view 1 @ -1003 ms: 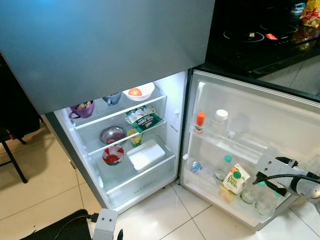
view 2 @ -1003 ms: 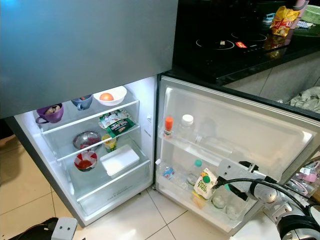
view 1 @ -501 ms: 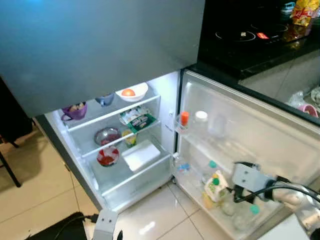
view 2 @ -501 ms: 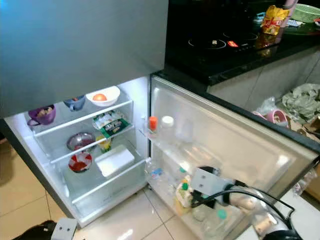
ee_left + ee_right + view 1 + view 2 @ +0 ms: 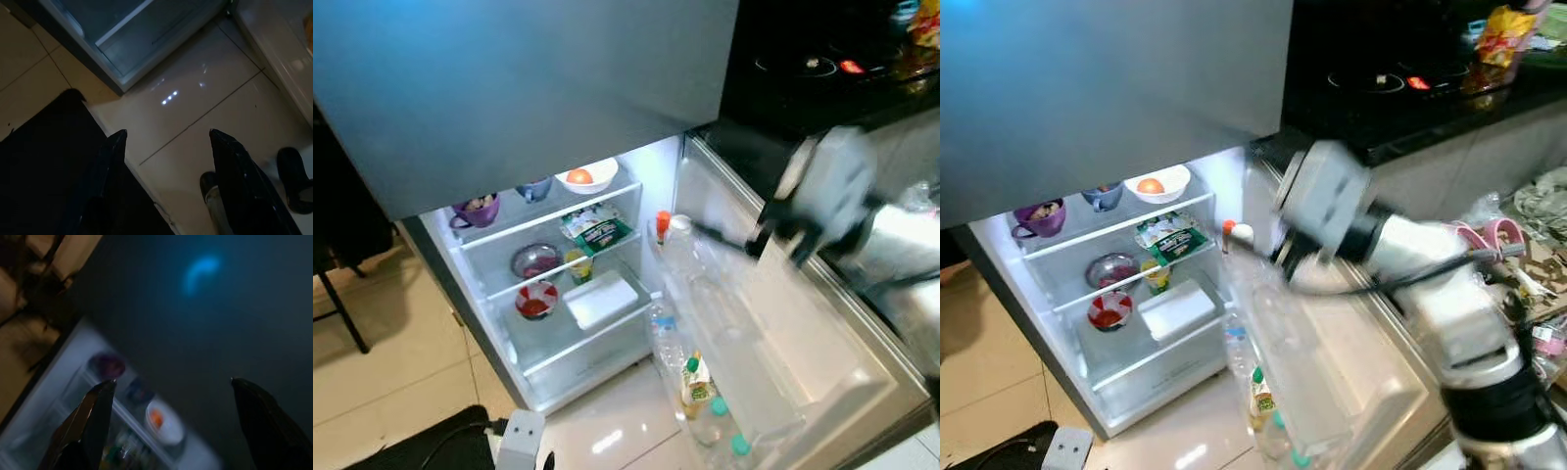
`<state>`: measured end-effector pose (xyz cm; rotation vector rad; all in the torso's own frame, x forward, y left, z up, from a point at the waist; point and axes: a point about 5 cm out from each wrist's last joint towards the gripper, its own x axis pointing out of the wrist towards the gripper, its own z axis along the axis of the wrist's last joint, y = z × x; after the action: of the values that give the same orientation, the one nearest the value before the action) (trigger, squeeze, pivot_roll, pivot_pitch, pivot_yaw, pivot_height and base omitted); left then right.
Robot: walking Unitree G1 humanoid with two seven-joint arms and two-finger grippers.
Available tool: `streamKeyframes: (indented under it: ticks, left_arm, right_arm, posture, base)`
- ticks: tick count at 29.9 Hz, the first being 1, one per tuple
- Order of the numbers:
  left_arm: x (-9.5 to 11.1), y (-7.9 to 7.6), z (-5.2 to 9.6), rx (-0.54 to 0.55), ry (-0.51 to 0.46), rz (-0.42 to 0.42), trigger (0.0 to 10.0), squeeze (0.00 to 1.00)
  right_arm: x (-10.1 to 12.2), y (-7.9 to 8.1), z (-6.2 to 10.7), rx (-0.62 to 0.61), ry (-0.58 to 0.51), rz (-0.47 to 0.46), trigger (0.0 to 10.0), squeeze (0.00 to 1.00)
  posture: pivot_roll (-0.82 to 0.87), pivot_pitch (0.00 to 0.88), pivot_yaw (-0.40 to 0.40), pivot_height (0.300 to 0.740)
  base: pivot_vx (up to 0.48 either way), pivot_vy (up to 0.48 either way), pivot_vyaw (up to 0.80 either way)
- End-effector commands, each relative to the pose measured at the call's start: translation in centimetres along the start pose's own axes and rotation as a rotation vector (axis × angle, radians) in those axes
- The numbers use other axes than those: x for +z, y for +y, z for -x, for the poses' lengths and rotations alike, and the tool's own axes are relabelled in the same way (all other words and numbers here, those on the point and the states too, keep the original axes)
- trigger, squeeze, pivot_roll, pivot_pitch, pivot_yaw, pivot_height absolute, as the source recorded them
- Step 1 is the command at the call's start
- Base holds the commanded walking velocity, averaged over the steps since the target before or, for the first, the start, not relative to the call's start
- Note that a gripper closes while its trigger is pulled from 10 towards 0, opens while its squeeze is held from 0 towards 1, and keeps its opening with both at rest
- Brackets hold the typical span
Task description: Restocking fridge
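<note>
the fridge stood open below its grey upper door, its door swung partway, bottles racked inside. above that door, the right gripper hung spread wide and empty. the left gripper, also wide, hung low over the floor tiles.

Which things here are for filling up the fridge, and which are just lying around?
For the job: fridge door, door bottles, juice carton, shelf bowls, right gripper.

Just lying about: stovetop, snack bag, black chair, idle left gripper.
</note>
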<state>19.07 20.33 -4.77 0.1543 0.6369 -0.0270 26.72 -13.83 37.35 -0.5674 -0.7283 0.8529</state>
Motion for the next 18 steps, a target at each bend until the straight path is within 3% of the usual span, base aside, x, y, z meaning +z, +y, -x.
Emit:
streamKeyframes:
  ticks: [1,3,6,8,9,10,12,14,15,18]
  left_arm:
    - [-0.8,0.1,0.3,0.003,0.031,-0.008,10.0,0.0]
    - [-0.8,0.1,0.3,0.004,0.031,-0.007,10.0,0.0]
    - [-0.9,0.1,0.3,0.003,0.033,-0.008,10.0,0.0]
    - [-0.8,0.2,0.3,0.005,0.031,-0.008,10.0,0.0]
    - [-0.8,0.2,0.3,0.005,0.03,-0.008,10.0,0.0]
    - [-0.8,0.2,0.3,0.005,0.031,-0.008,10.0,0.0]
    - [-0.8,0.2,0.3,0.005,0.031,-0.008,10.0,0.0]
    - [-0.8,0.2,0.3,0.003,0.031,-0.01,10.0,0.0]
    - [-0.8,0.2,0.3,0.003,0.031,-0.01,10.0,0.0]
    - [-0.7,0.2,0.2,0.001,0.03,-0.01,10.0,0.0]
  right_arm:
    - [1.1,-2.4,1.3,-0.097,0.02,0.033,10.0,0.0]
    - [1.0,-2.6,1.5,-0.106,0.031,0.041,10.0,0.0]
    - [-0.5,-4.2,3.5,-0.171,0.186,0.124,10.0,0.0]
    - [-1.4,-6.3,6.2,-0.25,0.328,0.21,10.0,0.0]
    - [-1.4,-6.5,6.4,-0.257,0.34,0.217,10.0,0.0]
    - [-1.9,-7.4,7.8,-0.295,0.419,0.258,10.0,0.0]
    - [-2.1,-7.7,8.3,-0.306,0.447,0.272,10.0,0.0]
    - [-3.9,-8.8,11.2,-0.356,0.625,0.333,10.0,0.0]
    - [-3.9,-8.8,11.2,-0.356,0.625,0.333,10.0,0.0]
    - [-6.9,-9.6,16.2,-0.447,0.868,0.362,10.0,0.0]
  posture:
    - [-0.11,0.113,0.02,0.74]
    - [-0.11,0.113,0.02,0.74]
    - [-0.11,0.11,0.019,0.74]
    - [-0.11,0.108,0.019,0.74]
    - [-0.11,0.108,0.019,0.74]
    - [-0.11,0.108,0.02,0.74]
    - [-0.11,0.108,0.02,0.74]
    - [-0.12,0.108,0.023,0.74]
    - [-0.12,0.108,0.023,0.74]
    - [-0.12,0.108,0.023,0.74]
  base:
    - [0.0,0.0,0.0]
    - [0.0,0.0,0.0]
    - [0.0,0.0,0.0]
    - [0.0,0.0,0.0]
    - [0.0,0.0,0.0]
    - [0.0,0.0,0.0]
    - [0.0,0.0,0.0]
    - [0.0,0.0,0.0]
    - [0.0,0.0,0.0]
    - [0.0,0.0,0.0]
